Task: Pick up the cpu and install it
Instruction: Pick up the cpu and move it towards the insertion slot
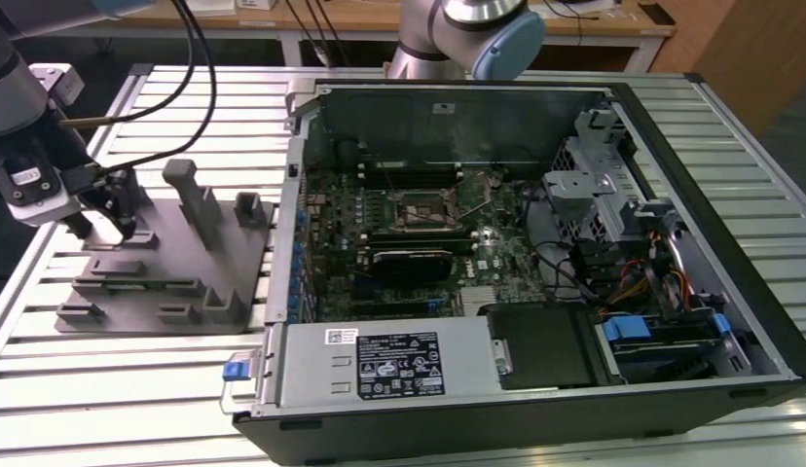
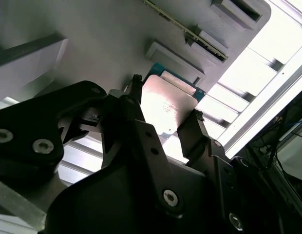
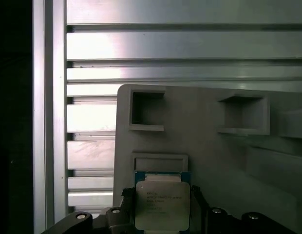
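2 black fingers [image 2: 133, 107] of the end effector [image 3: 162, 201] sit against opposite edges of the cpu [image 3: 162, 204], closed on it from either side. In both wrist views the cpu [image 2: 165, 105] is a small flat square with a pale, silvery metal lid. In the second wrist view the lid catches a bright glare. A thin blue-green rim shows around the lid, clearest along the edge far from the end effector. In the first wrist view faint dark print crosses the lid in a few lines, too small to tell.

The cpu is held a little above the grey fixture [image 3: 214, 156], just beside a raised rectangular ledge. 2 square pockets are moulded into the fixture farther off.

In the exterior view the end effector [image 1: 100, 226] reaches down to the fixture [image 1: 163, 261], which carries several upright posts and stands on the slatted metal tabletop [image 1: 118, 389] at the exterior view's left. An open computer case [image 1: 767, 321] lies on the exterior view's right, right beside the fixture, its motherboard socket [image 1: 422, 209] exposed.
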{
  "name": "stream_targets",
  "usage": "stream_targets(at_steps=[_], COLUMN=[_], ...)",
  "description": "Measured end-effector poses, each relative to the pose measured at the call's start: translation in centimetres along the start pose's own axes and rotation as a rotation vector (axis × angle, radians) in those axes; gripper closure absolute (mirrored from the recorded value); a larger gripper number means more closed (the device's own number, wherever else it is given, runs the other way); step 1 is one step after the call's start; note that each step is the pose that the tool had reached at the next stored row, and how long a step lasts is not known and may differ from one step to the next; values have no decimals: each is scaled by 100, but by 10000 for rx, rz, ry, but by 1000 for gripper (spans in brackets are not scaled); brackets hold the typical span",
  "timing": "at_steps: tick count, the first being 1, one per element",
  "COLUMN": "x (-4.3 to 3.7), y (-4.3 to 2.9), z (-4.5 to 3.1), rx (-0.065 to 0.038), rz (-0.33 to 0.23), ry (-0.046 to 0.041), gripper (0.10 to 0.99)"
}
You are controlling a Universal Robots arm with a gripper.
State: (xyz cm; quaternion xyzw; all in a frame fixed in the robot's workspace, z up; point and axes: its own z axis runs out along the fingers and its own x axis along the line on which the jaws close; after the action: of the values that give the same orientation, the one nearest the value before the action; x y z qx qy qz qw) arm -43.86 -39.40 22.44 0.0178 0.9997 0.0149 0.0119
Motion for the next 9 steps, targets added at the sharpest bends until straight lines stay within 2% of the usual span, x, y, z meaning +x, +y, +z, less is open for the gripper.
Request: stream_targets(at_steps=[9], x=[-2], y=[3], z=[-86], rx=[0], rz=[0], ry=[-3], gripper=[545])
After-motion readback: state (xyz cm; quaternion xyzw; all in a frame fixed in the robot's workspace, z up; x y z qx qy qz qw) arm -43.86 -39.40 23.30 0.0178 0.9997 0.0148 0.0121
